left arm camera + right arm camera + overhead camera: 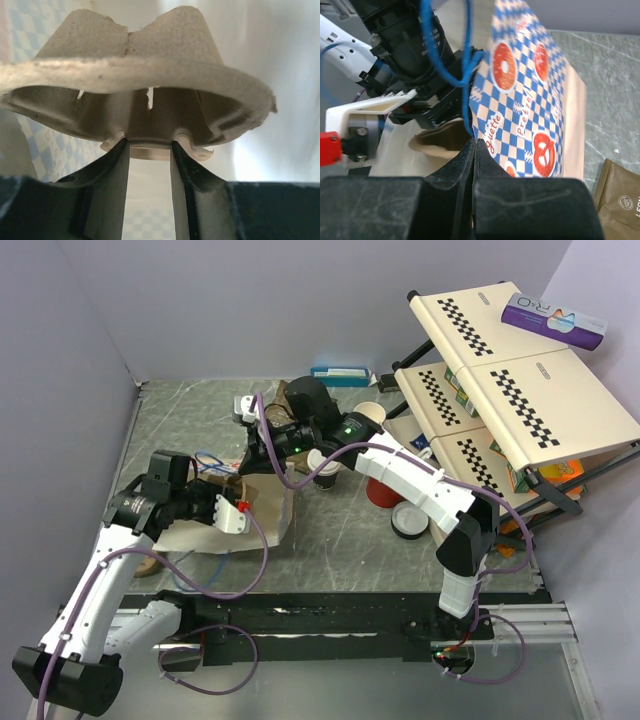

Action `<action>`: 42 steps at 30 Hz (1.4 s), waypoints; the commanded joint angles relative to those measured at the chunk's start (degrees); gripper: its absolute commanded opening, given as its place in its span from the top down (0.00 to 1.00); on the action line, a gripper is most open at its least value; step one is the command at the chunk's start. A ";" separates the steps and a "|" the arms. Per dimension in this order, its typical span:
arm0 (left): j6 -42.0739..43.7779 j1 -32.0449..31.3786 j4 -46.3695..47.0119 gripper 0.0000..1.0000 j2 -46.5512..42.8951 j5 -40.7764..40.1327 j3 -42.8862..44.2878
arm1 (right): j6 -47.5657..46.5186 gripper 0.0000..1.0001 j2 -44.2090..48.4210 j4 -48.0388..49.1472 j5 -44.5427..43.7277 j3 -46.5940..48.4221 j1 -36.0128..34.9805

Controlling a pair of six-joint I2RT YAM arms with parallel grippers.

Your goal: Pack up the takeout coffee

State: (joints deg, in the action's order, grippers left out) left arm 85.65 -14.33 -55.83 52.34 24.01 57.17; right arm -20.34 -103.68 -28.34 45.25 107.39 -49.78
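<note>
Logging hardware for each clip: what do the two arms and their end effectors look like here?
The left arm and right arm have white link shells, black joints and looping purple cables. The left end effector and right end effector are black and tapered. A red tab sits on a white piece by the left one; a green light glows near the right wrist.
</note>
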 commanded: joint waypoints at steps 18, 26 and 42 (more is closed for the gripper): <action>2.86 -6.23 4.14 0.99 4.87 -22.51 -0.39 | 4.43 1.00 2.60 3.20 2.03 0.10 -0.58; -4.34 -9.22 12.50 0.99 12.95 -28.31 -1.96 | 4.96 1.00 2.87 3.20 2.64 0.18 -0.67; -1.45 -10.98 31.28 0.99 15.34 -32.62 -13.21 | 4.60 1.00 1.90 2.32 4.84 0.54 -0.58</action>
State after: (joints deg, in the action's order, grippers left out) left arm 82.46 -24.14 -32.77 66.92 -5.23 47.44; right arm -16.51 -103.66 -29.34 45.12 106.65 -49.56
